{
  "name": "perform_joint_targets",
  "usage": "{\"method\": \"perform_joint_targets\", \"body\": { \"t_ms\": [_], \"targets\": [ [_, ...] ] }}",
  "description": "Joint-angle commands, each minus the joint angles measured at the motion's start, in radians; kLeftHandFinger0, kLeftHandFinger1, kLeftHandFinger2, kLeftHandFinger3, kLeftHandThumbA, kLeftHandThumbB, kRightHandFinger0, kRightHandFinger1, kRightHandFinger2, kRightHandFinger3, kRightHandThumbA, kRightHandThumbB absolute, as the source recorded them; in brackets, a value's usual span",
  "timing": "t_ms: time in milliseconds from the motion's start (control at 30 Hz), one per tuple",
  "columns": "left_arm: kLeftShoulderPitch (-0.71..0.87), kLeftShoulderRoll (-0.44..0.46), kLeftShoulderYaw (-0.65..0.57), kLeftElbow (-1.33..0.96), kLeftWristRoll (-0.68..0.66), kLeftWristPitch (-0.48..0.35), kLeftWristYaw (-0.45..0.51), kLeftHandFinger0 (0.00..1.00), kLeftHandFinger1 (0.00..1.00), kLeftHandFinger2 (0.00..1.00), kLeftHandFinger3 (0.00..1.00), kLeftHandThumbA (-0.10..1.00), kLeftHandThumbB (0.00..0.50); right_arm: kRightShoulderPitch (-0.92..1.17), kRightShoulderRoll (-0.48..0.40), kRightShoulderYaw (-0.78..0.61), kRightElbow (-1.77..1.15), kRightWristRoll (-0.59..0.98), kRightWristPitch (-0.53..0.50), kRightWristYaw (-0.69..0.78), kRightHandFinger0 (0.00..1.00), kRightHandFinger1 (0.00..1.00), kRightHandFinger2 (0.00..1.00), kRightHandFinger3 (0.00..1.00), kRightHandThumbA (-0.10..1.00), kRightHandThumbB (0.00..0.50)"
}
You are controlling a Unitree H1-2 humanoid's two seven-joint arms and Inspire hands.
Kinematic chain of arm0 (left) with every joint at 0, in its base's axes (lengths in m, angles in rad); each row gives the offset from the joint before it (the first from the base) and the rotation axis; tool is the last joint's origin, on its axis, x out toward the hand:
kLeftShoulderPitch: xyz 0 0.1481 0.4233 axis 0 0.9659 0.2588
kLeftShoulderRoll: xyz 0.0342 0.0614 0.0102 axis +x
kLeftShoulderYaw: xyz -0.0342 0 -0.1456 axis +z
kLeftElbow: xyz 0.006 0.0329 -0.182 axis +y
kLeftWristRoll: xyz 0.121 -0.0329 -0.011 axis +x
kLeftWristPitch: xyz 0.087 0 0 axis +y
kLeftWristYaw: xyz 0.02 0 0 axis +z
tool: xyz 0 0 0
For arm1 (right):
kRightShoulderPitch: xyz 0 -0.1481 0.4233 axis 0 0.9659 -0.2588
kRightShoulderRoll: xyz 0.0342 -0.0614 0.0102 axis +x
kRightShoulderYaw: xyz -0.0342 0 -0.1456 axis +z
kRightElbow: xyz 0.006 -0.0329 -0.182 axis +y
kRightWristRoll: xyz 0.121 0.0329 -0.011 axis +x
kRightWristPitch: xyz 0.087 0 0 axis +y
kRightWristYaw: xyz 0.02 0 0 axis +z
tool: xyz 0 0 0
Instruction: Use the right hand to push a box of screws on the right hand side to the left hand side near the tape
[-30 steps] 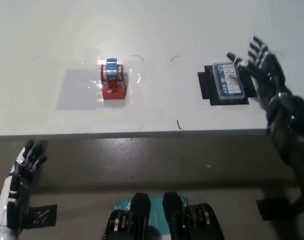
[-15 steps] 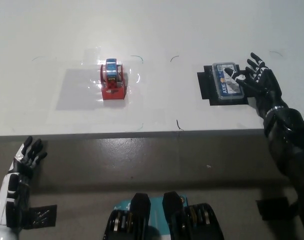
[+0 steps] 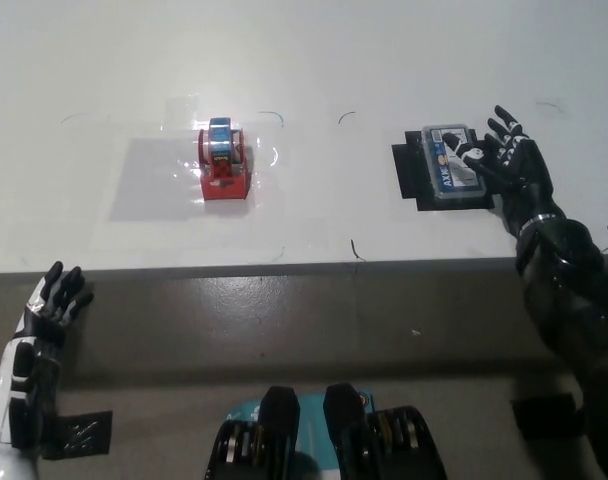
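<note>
The box of screws (image 3: 450,166), clear plastic with a blue label, lies on a black patch (image 3: 408,175) at the right of the white table. My black right hand (image 3: 509,168) is open, its thumb over the box and its other fingers beside the box's right edge. The red tape dispenser (image 3: 225,162) with a blue roll stands at the table's left-centre, on a shiny clear sheet (image 3: 159,176). My white left hand (image 3: 39,345) rests open low at the left, below the table edge.
The table's front edge (image 3: 284,266) runs across the middle of the view, with grey floor below it. Thin pen marks (image 3: 356,247) dot the white top between the tape and the box. Black tape patches (image 3: 79,434) lie on the floor.
My right hand has come down and leftward from beside the box until its thumb is over the box, its other fingers beside it. The box and its black patch are where they were. The left hand rose slightly.
</note>
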Motion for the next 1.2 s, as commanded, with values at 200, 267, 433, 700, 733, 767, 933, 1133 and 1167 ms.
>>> {"method": "perform_joint_targets", "body": {
  "t_ms": [200,267,433,700,733,767,933,1133,1167],
  "targets": [
    [0.003,0.016,0.009,-0.075,-0.029,-0.026,-0.011,1.0,1.0,1.0,1.0,1.0,0.209,-0.015,0.083,0.015,0.006,-0.001,0.024,0.002,1.0,1.0,1.0,1.0,1.0,0.317],
    [0.007,0.015,0.007,-0.081,-0.038,-0.019,-0.012,1.0,1.0,1.0,1.0,1.0,0.217,-0.02,0.1,0.02,0.004,-0.005,0.01,-0.006,1.0,1.0,1.0,1.0,1.0,0.309],
    [0.017,0.007,0.003,-0.1,-0.035,-0.004,-0.009,1.0,1.0,1.0,1.0,1.0,0.229,-0.037,0.136,0.034,0.004,-0.011,0.031,-0.036,1.0,1.0,1.0,1.0,1.0,0.365],
    [0.016,0.011,0.011,-0.109,-0.02,-0.011,-0.003,1.0,1.0,1.0,1.0,1.0,0.236,-0.061,0.189,0.009,-0.003,0.027,0.008,-0.035,1.0,1.0,1.0,1.0,1.0,0.347],
    [0.015,0.014,0.011,-0.109,-0.031,-0.013,-0.007,1.0,1.0,1.0,1.0,1.0,0.236,-0.066,0.2,0.007,-0.003,0.028,0.005,-0.043,1.0,1.0,1.0,1.0,1.0,0.343],
    [0.015,0.015,0.012,-0.109,-0.033,-0.015,-0.007,1.0,1.0,1.0,1.0,1.0,0.237,-0.068,0.205,0.006,-0.003,0.027,0.007,-0.048,1.0,1.0,1.0,1.0,1.0,0.343],
    [0.011,0.018,0.013,-0.115,-0.033,-0.021,-0.009,1.0,1.0,1.0,1.0,1.0,0.241,-0.081,0.234,-0.003,-0.004,0.036,0.004,-0.044,1.0,1.0,1.0,1.0,1.0,0.359],
    [0.004,0.022,0.014,-0.124,-0.04,-0.01,-0.009,1.0,1.0,1.0,1.0,1.0,0.245,-0.095,0.253,0.011,-0.002,0.024,0.011,-0.041,1.0,1.0,1.0,1.0,1.0,0.369],
    [0.003,0.021,0.014,-0.126,-0.035,-0.009,-0.006,1.0,1.0,1.0,1.0,1.0,0.246,-0.098,0.258,0.014,-0.002,0.022,0.016,-0.044,1.0,1.0,1.0,1.0,1.0,0.354]
  ]
}}
